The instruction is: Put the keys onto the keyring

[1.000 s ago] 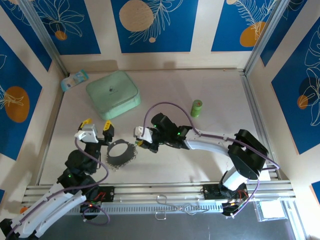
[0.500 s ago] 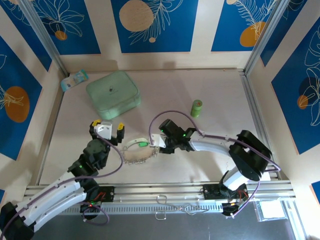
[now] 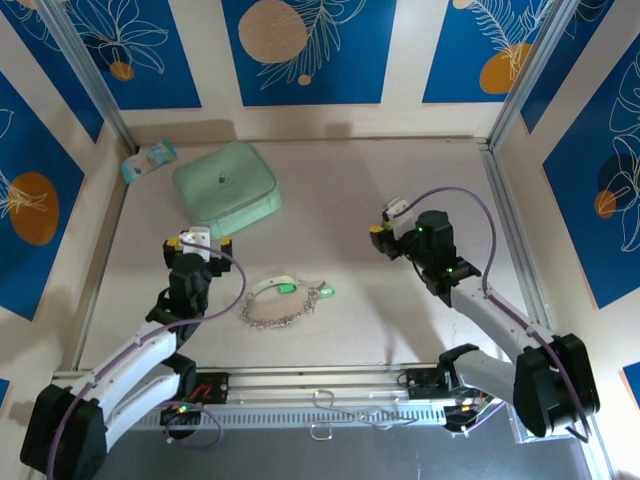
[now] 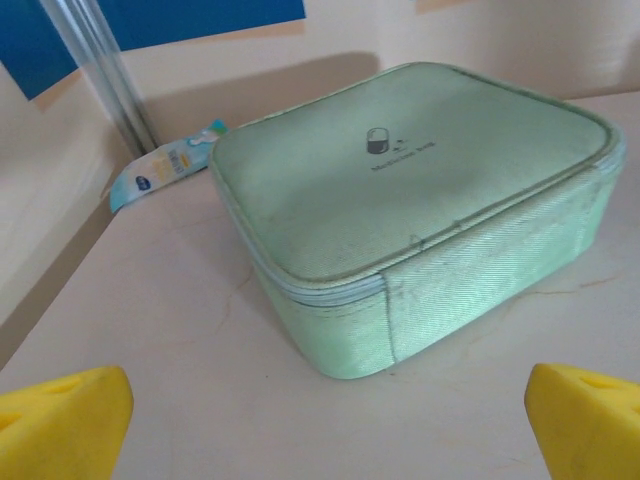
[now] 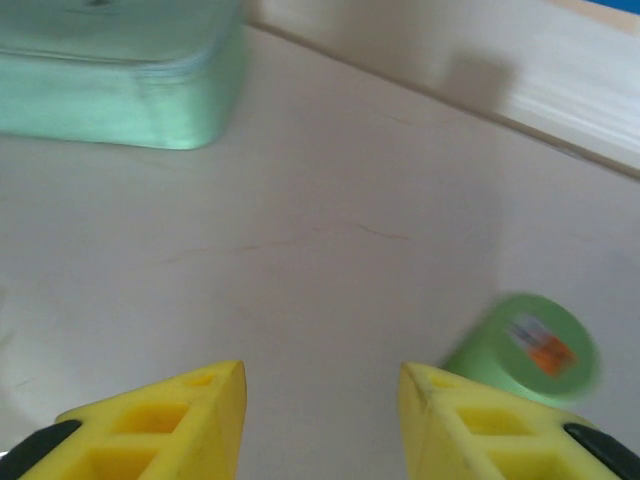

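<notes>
Left gripper (image 4: 320,425): spread wide, empty, facing the mint box (image 4: 400,200).
Right gripper (image 5: 322,420): partly open, holding nothing, near the green cylinder (image 5: 525,348).
Keyring (image 3: 278,308): slack on the table (image 3: 400,330) between both grippers, reachable by either.
Keys (image 3: 287,288): green heads touching the keyring; whether threaded, you cannot tell.

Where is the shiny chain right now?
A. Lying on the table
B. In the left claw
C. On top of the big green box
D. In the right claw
A: the keyring lies loose on the table between the two arms, and nothing is holding it.
</notes>
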Available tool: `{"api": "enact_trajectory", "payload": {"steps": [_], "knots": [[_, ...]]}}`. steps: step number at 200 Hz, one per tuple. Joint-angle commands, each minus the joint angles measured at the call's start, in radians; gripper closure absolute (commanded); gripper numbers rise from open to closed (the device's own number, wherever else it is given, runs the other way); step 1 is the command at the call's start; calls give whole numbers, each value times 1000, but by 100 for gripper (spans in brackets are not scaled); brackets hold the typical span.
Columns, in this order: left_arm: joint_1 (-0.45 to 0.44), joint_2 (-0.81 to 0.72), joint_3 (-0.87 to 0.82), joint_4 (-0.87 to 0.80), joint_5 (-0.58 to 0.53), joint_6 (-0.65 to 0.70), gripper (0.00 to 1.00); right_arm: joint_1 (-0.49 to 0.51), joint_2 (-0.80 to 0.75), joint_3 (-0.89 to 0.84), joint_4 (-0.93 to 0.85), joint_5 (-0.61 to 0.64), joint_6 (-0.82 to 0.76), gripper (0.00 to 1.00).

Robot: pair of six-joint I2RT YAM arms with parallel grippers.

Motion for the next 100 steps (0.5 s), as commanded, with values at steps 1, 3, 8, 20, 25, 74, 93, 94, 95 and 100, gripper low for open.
{"api": "enact_trajectory", "payload": {"steps": [1,3,8,20,25,74,93,94,95,100], "knots": [[46,30,-19,107,31,22,0,-60,1,-73,158,47,79,55],[50,34,-19,111,33,22,0,-66,5,-79,167,50,79,55],[61,41,-20,118,41,22,0,-81,12,-93,188,57,78,55],[86,69,-22,149,61,23,0,-116,35,-122,237,68,75,55],[97,85,-24,166,70,27,0,-130,46,-134,265,68,76,55],[152,351,-63,489,146,76,0,-229,248,-201,569,-6,123,55],[168,459,-74,639,165,83,0,-236,332,-219,670,-23,127,55],[168,463,-74,645,167,84,0,-237,335,-220,676,-23,127,55],[168,467,-74,650,171,82,0,-237,338,-222,684,-23,128,55],[172,483,-73,674,186,86,0,-238,347,-225,703,-13,134,55]]}}
